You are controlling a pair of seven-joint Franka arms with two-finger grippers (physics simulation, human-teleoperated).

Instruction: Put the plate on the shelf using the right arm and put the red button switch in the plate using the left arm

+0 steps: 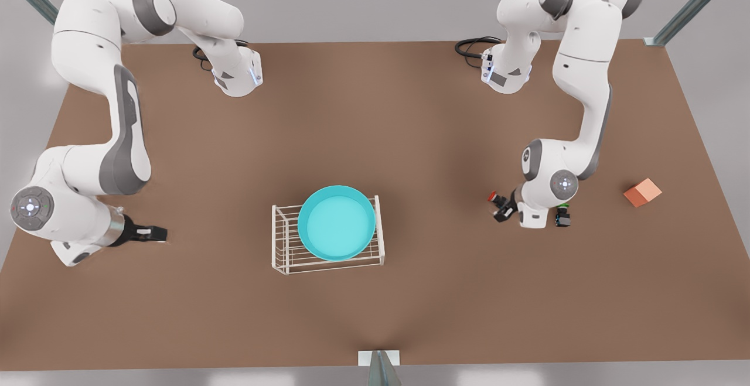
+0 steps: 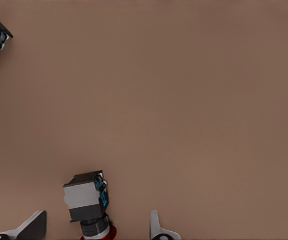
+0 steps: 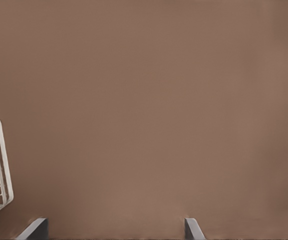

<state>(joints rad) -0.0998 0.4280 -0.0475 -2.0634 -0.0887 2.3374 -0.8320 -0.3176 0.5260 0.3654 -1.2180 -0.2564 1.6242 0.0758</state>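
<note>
on the shelf (image 1: pixel 281 245) sits the plate (image 1: pixel 336 222); both tools (image 2: pixel 96 231) (image 3: pixel 116 230) gape, empty.

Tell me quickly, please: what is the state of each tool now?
Left tool: open, fingers on either side of the red button switch, not gripping it.
Right tool: open, holding nothing, beside the shelf.

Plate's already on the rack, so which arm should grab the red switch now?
Left. The left gripper hangs open right at the red button switch, fingers either side. The right gripper is across the table, beyond the shelf holding the plate.
</note>
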